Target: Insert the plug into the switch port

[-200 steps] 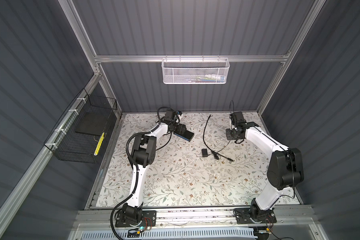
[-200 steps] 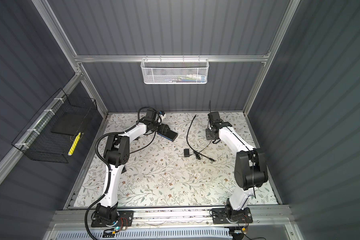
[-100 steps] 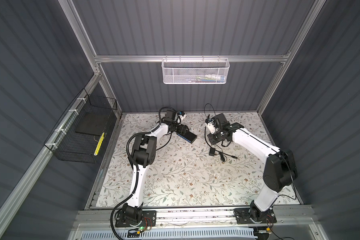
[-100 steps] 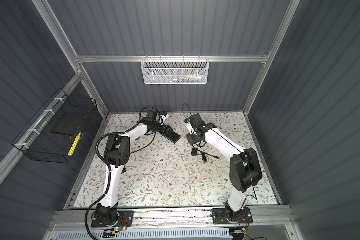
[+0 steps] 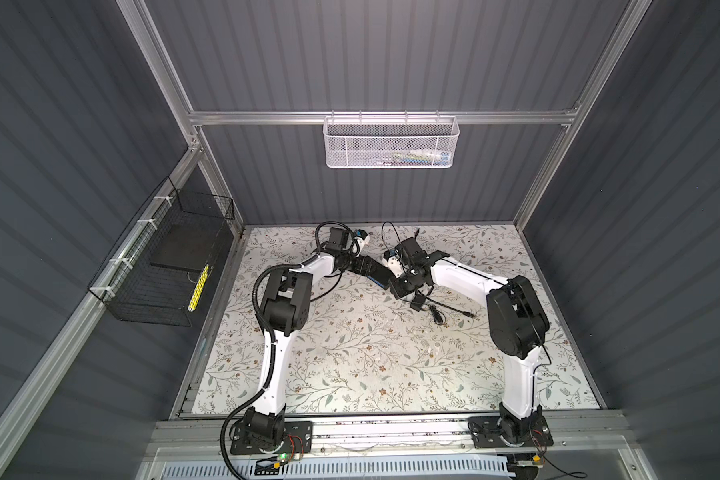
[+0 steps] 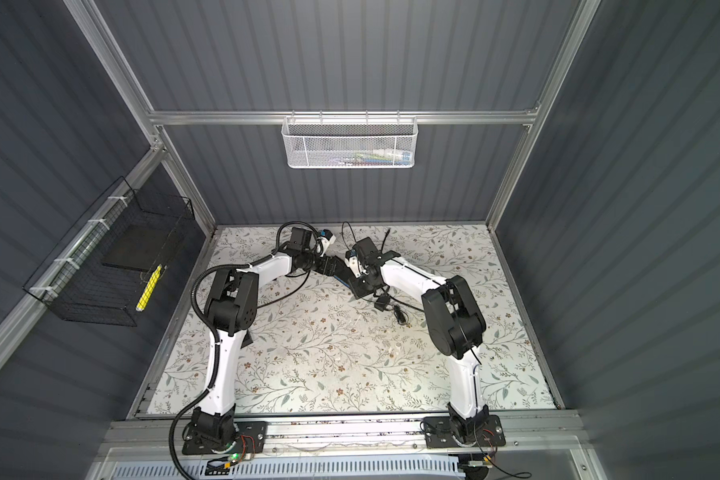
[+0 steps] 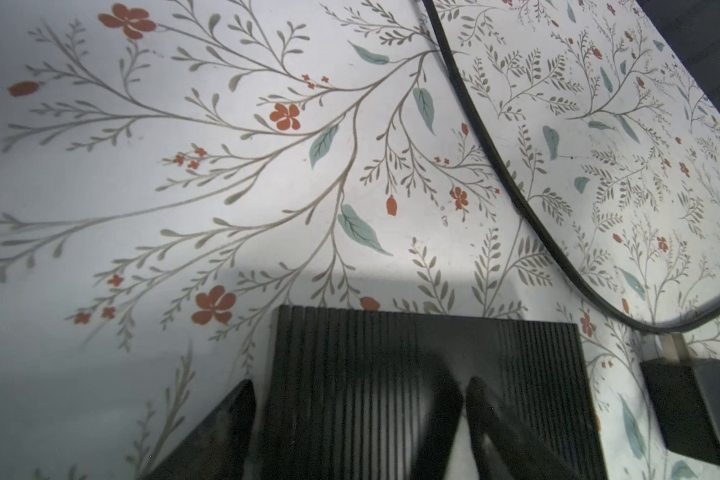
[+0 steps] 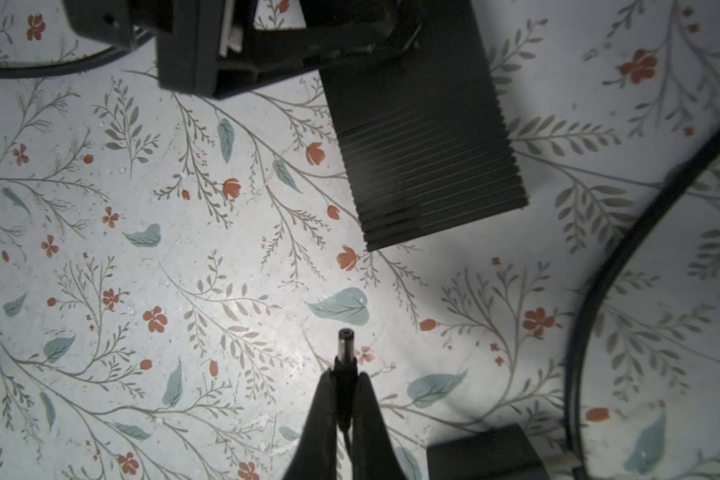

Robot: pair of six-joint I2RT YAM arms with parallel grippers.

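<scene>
1. Plug [image 8: 344,347], a small metal barrel tip, pokes out of the right tool [image 8: 345,380], whose two fingers are pinched tight on its black collar.
2. Its tip points toward the switch box [image 8: 425,158] but is apart from it, with flowered tabletop [image 8: 184,270] showing between the two.
3. That ribbed black box sits at the far middle of the tabletop, running from far left to near right. Its blue face [image 5: 378,283] is turned to the near side.
4. Left tool [image 7: 358,380] grips the box at its far-left end, jaws spread wide, one finger lying along the box's edge.
5. In both top views the right tool hangs just beside the box's near-right end.
6. I cannot make out the port itself from any angle.
7. A black adapter block [image 5: 417,302] lies on the tabletop just nearer than the right tool, and a thin black cable [image 5: 454,311] trails off to its right.
</scene>
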